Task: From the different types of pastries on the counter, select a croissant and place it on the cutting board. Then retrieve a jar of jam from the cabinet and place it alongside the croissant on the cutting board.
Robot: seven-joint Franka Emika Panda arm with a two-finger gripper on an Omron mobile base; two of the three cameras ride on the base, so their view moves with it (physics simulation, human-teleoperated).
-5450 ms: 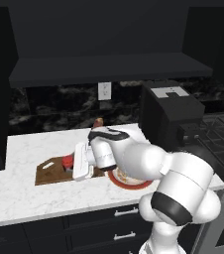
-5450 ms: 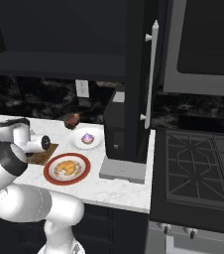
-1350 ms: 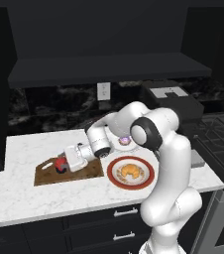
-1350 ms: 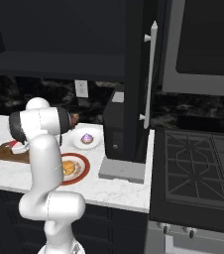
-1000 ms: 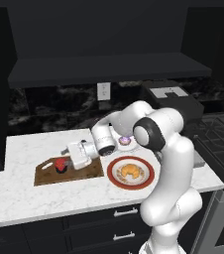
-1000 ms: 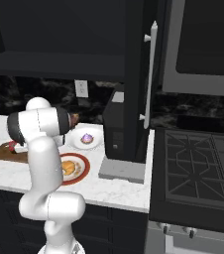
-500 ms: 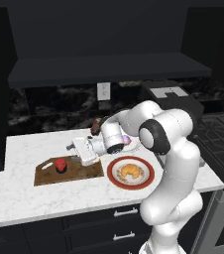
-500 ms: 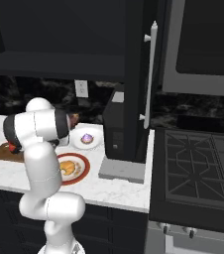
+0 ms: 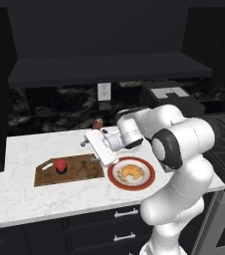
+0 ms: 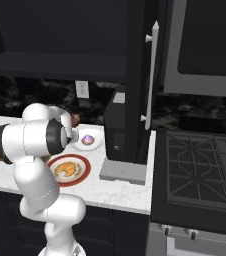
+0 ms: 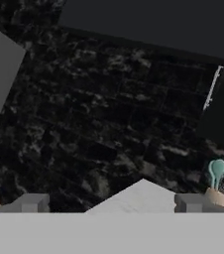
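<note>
The jar of jam (image 9: pixel 60 165), dark with a red lid, stands upright on the left part of the wooden cutting board (image 9: pixel 79 171). The golden croissant (image 9: pixel 131 172) lies on a red-rimmed plate (image 9: pixel 115 178) just right of the board, and the same croissant (image 10: pixel 68 170) appears in the right base view. My gripper (image 9: pixel 90 149) hovers above the board's right end, to the right of the jar and apart from it. It is open, and in the hand view the gripper (image 11: pixel 110 203) has nothing between its fingertips (image 11: pixel 30 202).
A dark brown pastry (image 9: pixel 98 123) lies near the backsplash behind my hand. The purple-frosted cupcake (image 10: pixel 88 139) sits on a white plate. A black appliance (image 10: pixel 117 127) stands on the counter's right end, with the stove (image 10: pixel 200 170) beyond. An open cabinet door (image 10: pixel 152 75) hangs above.
My hand has drawn back to the right and slightly up, away from the jar. The jar stays standing on the board. The croissant has not moved.
</note>
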